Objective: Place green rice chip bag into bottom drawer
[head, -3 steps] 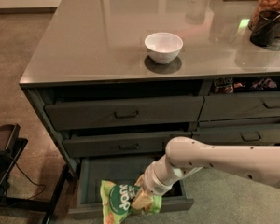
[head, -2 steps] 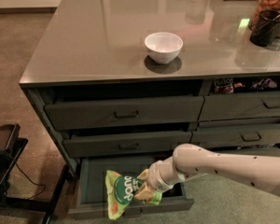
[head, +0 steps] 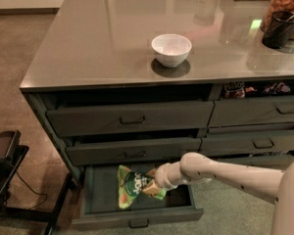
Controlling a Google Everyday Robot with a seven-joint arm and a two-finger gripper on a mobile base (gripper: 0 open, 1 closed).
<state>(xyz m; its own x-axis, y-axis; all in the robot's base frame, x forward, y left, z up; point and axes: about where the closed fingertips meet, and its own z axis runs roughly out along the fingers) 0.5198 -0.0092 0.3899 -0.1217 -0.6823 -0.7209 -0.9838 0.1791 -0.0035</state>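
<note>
Camera view: against the earlier pictures, the green rice chip bag (head: 131,186) has moved back from the front lip of the bottom drawer (head: 100,192). It now hangs over the drawer's floor, well inside the box, and sits higher in the picture. The gripper (head: 151,189) has moved inward with it and is clamped on the bag's right edge. The bowl and the upper drawers have not moved.

The drawer is pulled out below the worktop's near edge, under its left half. It is a shallow, flat-floored, dark grey-green box with a small metal pull (head: 138,223) at the middle of its front. The bag is glossy and crinkled, bright green with a dark round logo and white letters, and it stands on end, tilted. The arm (head: 225,173) is a smooth cream tube coming in from the right. The worktop (head: 98,43) is grey and shiny with reflections. A round white bowl (head: 171,49) sits near the middle of its near edge. A clear jar (head: 284,11) stands toward the far right corner.
</note>
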